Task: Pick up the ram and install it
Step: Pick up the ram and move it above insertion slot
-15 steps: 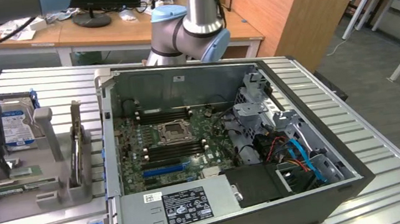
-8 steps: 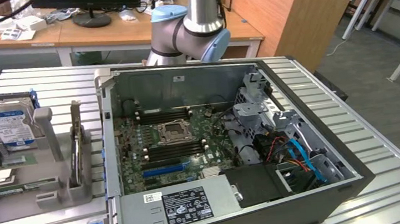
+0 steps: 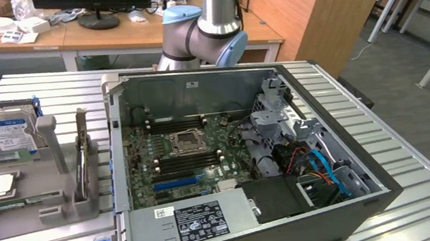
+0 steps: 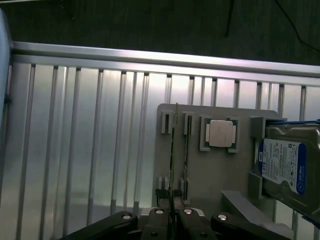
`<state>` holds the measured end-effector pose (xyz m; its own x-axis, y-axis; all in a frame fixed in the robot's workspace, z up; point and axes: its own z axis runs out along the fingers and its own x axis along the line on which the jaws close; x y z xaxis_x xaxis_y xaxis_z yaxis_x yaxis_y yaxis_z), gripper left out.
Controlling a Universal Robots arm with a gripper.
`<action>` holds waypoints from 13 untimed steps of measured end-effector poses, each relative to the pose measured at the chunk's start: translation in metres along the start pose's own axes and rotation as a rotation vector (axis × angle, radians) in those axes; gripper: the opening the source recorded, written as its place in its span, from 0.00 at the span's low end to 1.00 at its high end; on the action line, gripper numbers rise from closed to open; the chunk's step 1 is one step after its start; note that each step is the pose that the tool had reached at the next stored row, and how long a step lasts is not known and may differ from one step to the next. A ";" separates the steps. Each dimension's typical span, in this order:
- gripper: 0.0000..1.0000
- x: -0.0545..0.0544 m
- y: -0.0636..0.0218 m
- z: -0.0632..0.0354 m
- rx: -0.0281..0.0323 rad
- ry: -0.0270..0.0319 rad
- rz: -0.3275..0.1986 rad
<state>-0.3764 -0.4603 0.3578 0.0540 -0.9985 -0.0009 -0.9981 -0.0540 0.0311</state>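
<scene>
- The ram [image 4: 173, 150] is held on edge by the pincer above a grey holder [image 4: 210, 172]. From the wrist view I see it edge-on, as a thin line.
- A CPU [image 4: 220, 134] lies flat on the same holder, just beside the ram.
- A hard drive [image 4: 287, 167] with a blue-and-white label sits past the CPU, so the CPU is between it and the ram.
- The pincer [image 4: 171, 216] hangs at one end of the ram, in line with its thin edge.
- The pincer is closed on the ram and has hold of it.
- The holder rests on a ribbed metal counter [image 3: 36, 91], to the exterior view's left of an open case [image 3: 195, 83].
- Inside the case lies a green motherboard [image 3: 179, 160] with long black and blue slots around its socket.
- A power supply [image 3: 197, 221] with a dark label fills the case's near edge.
- The arm [image 3: 205, 28], grey with pale blue joints, rises behind the case.
- The ram is in the pincer above the holder, well apart from the motherboard, so it is not yet installed.
</scene>
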 end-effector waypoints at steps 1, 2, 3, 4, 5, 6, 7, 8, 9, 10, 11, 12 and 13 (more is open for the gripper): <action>0.13 0.000 0.0001 -0.0035 0.0000 0.0000 0.000; 0.13 0.000 0.0002 -0.0059 0.0001 -0.0001 0.000; 0.13 0.000 0.0002 -0.0075 -0.0001 0.0000 0.000; 0.13 0.000 0.0003 -0.0088 0.0001 0.0000 0.000; 0.13 0.000 0.0003 -0.0104 0.0001 -0.0001 0.000; 0.13 0.000 0.0004 -0.0131 0.0000 0.0000 0.000; 0.13 0.000 0.0005 -0.0166 0.0000 0.0000 0.000; 0.13 0.000 0.0006 -0.0194 0.0000 0.0000 0.000; 0.13 0.000 0.0007 -0.0212 -0.0001 0.0000 0.000; 0.13 0.000 0.0007 -0.0215 0.0002 -0.0001 0.000; 0.13 0.000 0.0007 -0.0215 0.0002 -0.0001 0.000; 0.13 0.000 0.0007 -0.0214 0.0003 -0.0002 0.000; 0.13 0.000 0.0007 -0.0215 0.0002 -0.0001 0.000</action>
<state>-0.3764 -0.4603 0.3793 0.0540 -0.9985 -0.0011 -0.9981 -0.0540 0.0309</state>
